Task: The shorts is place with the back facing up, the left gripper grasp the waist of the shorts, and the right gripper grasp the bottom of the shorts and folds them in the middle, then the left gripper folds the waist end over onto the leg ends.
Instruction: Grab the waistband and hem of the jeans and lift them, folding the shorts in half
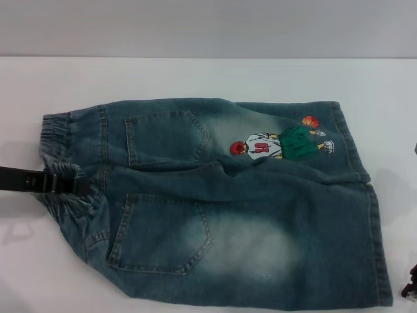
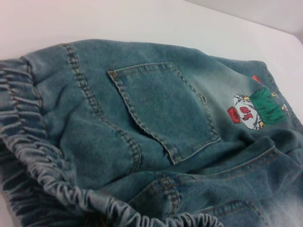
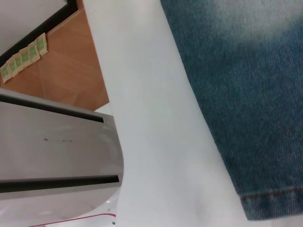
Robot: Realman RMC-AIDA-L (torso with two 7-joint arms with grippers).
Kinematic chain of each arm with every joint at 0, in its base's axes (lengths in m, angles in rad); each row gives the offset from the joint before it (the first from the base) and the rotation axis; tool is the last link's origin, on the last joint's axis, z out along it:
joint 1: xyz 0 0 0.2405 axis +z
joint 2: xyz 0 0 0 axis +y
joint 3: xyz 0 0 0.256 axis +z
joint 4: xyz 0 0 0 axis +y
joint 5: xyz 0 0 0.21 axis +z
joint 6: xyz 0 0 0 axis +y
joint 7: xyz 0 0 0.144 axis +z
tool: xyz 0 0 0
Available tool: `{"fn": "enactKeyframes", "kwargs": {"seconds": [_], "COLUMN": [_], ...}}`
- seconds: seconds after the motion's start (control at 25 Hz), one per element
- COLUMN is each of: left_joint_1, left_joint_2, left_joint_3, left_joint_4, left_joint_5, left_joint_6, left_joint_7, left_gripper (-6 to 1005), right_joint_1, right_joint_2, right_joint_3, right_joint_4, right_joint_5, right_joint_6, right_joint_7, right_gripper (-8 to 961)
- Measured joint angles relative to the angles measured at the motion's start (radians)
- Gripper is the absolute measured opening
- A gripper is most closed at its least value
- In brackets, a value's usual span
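The blue denim shorts (image 1: 228, 208) lie flat on the white table (image 1: 195, 75) with both back pockets up, the elastic waist (image 1: 55, 130) to the left and the leg ends (image 1: 374, 215) to the right. A cartoon print (image 1: 277, 143) marks the far leg. My left gripper (image 1: 81, 184) reaches in from the left edge at mid-waist, and the waistband bunches around its tip as if pinched. The left wrist view shows the gathered waistband (image 2: 42, 165) and a pocket (image 2: 165, 109) close up. My right gripper (image 1: 410, 287) shows only as a dark sliver beside the near leg's hem (image 3: 270, 198).
In the right wrist view, the table's edge (image 3: 156, 142) runs beside the hem, with brown floor (image 3: 61, 61) and the robot's grey body (image 3: 47, 142) below it. White table surface surrounds the shorts in the head view.
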Motion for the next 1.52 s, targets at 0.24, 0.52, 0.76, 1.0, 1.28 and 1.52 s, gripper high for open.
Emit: {"fn": "enactKeyframes", "kwargs": {"seconds": [0.24, 0.52, 0.76, 1.0, 1.28, 1.52], "left_joint_1": [-0.003, -0.012, -0.020, -0.023, -0.026, -0.026], "left_joint_2": [0.004, 0.007, 0.009, 0.011, 0.011, 0.009], "left_joint_3": [0.000, 0.000, 0.000, 0.000, 0.000, 0.003], "left_joint_4": [0.001, 0.003, 0.000, 0.001, 0.001, 0.000], "left_joint_5": [0.000, 0.000, 0.000, 0.000, 0.000, 0.001], "left_joint_6": [0.000, -0.003, -0.003, -0.003, -0.003, -0.010], "left_joint_7": [-0.006, -0.012, -0.012, -0.014, -0.015, -0.014], "left_gripper": [77, 80, 82, 84, 87, 89], "right_joint_1": [0.006, 0.010, 0.011, 0.010, 0.008, 0.005], "right_joint_2": [0.004, 0.015, 0.021, 0.029, 0.032, 0.034], "right_joint_3": [-0.006, -0.012, -0.012, -0.012, -0.012, -0.011], "right_joint_4": [0.002, 0.004, 0.005, 0.005, 0.003, -0.001], "right_joint_5": [-0.005, -0.025, -0.026, -0.027, -0.027, -0.026], "right_joint_6": [0.001, 0.014, 0.017, 0.016, 0.020, 0.036], "right_joint_7": [0.001, 0.002, 0.003, 0.006, 0.006, 0.005], "right_gripper": [742, 744, 745, 744, 742, 744]}}
